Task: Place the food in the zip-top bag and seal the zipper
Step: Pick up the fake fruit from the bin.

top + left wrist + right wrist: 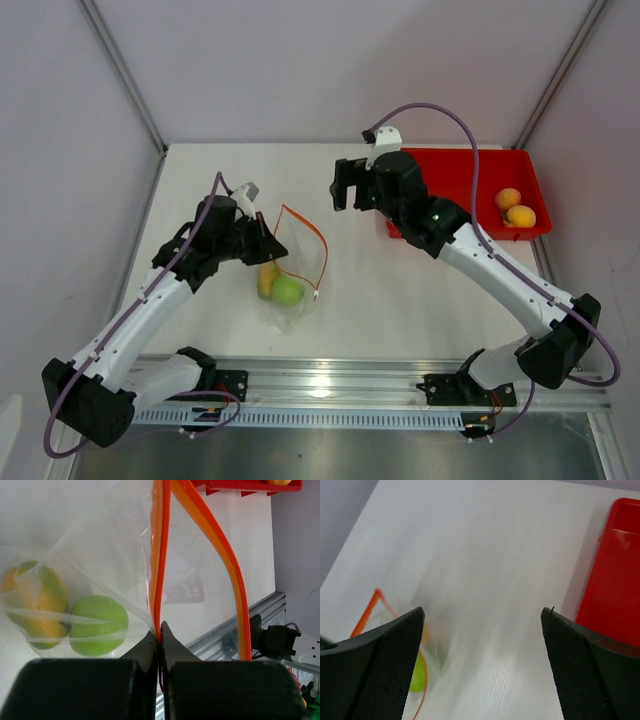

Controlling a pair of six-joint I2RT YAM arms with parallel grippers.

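The clear zip-top bag [297, 268] lies left of centre with its mouth held open. Inside it are a green apple [288, 291] and a yellow-green mango [267, 278]. My left gripper [262, 228] is shut on one side of the orange zipper [159, 555] and lifts that edge. The strip's other side [220, 550] arcs away to the right. Two orange peach-like fruits [508, 198] [520, 216] sit in the red tray. My right gripper [345, 185] hangs open and empty above the table between bag and tray. Its wrist view catches the apple [418, 677] at lower left.
The red tray [455, 165] stands at the back right, partly under my right arm. A metal rail [380, 385] runs along the near edge. Grey walls close in the table on the left, back and right.
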